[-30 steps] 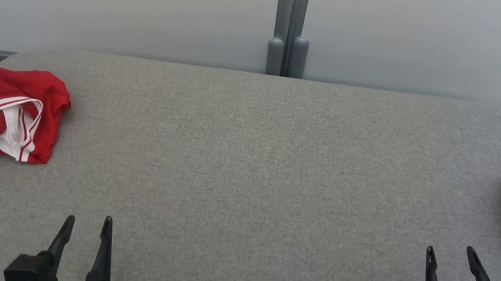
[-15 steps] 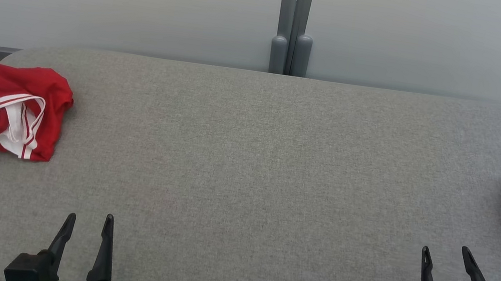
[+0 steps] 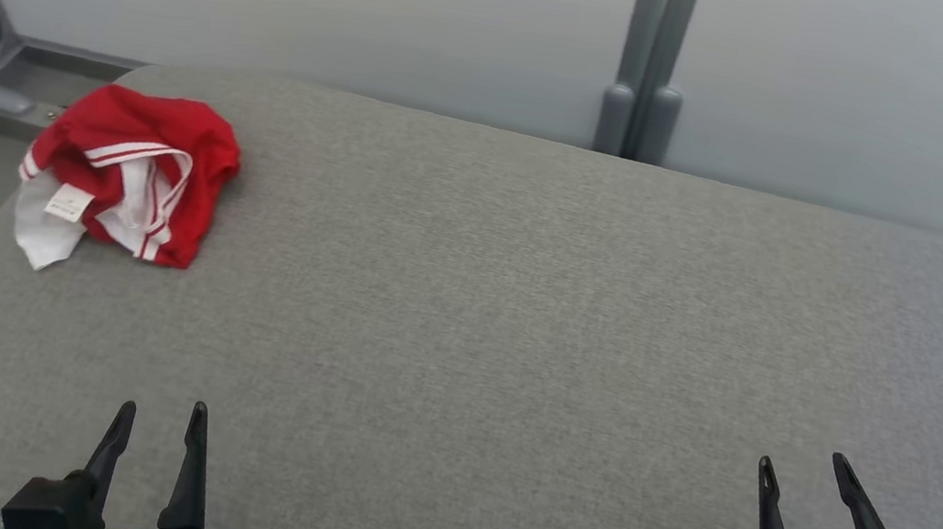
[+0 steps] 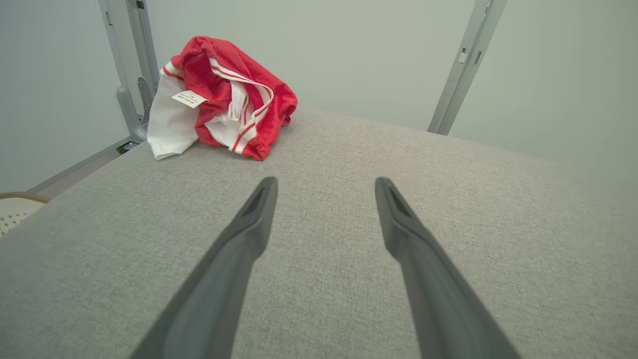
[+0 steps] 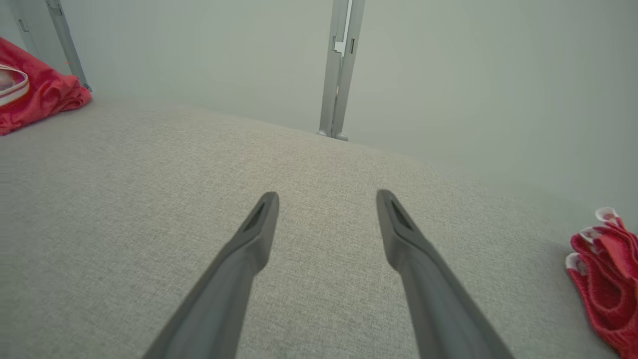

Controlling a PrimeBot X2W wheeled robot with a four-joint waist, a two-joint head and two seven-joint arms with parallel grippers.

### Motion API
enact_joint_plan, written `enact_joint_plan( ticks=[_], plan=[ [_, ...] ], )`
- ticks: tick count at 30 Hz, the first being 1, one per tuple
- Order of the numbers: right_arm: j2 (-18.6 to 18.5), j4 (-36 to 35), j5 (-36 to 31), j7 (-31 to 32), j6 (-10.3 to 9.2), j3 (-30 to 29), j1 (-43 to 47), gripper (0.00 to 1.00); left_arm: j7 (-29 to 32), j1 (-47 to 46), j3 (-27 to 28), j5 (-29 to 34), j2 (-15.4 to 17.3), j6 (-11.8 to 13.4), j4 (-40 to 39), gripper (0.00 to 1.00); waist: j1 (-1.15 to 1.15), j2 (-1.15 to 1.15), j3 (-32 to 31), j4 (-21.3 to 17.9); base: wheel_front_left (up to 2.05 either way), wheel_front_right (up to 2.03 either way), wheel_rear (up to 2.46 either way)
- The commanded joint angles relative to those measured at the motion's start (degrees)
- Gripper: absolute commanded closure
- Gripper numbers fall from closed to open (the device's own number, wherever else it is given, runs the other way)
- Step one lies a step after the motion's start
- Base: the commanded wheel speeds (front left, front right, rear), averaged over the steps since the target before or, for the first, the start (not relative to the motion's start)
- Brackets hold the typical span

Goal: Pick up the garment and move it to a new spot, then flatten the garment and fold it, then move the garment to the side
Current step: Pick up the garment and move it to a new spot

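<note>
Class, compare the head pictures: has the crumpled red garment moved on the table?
No: the garment stays at the left corner of the table; the camera turned.

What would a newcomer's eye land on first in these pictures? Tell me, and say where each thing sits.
The crumpled red-and-white garment stands out, lying near the far left corner of the grey table. A second red bundle lies at the right edge in the right wrist view. The left hand and right hand hover open and empty near the front.
</note>
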Motion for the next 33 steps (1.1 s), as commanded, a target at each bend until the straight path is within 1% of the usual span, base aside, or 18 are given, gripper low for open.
enact_joint_plan(
  ticks=[1,6,9,15,25,31,33],
  plan=[
    [0.0,0.2,0.2,-0.2,-0.09,0.5,-0.3,0.0,0.0,1.0,0.3,0.2,0.2,0.1,0.0,0.0,0.0,0.0,-0.9,6.9,0.0,0.0,0.0],
    [0.0,1.0,0.5,-0.2,-0.09,2.5,-1.2,0.0,0.0,1.7,1.1,1.0,0.2,-0.2,0.2,0.0,0.0,0.0,-1.8,13.9,0.0,0.0,0.0],
    [0.0,1.7,0.6,-0.2,-0.09,5.4,-2.8,0.0,0.0,2.5,2.8,0.6,0.2,-0.1,-0.8,0.0,0.0,0.0,-1.3,14.9,0.0,0.0,0.0],
    [-0.2,2.9,1.1,-0.2,-0.09,7.6,-4.3,0.0,0.0,3.4,3.9,0.0,0.1,0.3,-2.3,0.0,0.0,0.0,-1.1,15.0,0.0,0.0,0.0],
    [-0.2,1.8,1.4,-0.2,-0.09,4.8,-0.9,0.0,0.0,1.4,3.9,1.8,0.1,-0.6,-1.2,0.0,0.0,0.0,-1.3,13.9,0.0,0.0,0.0],
    [-0.5,0.7,0.6,-0.2,-0.09,4.4,-1.9,0.0,0.0,-2.4,3.6,0.3,0.1,-0.9,-1.1,0.0,0.0,0.0,2.0,12.6,0.0,0.0,0.0],
    [-1.4,0.1,0.4,-0.2,-0.09,4.2,-3.4,0.0,0.0,-5.2,2.9,-0.2,0.1,-1.0,-0.7,0.0,0.0,0.0,4.6,12.2,0.0,0.0,0.0]
  ],
)
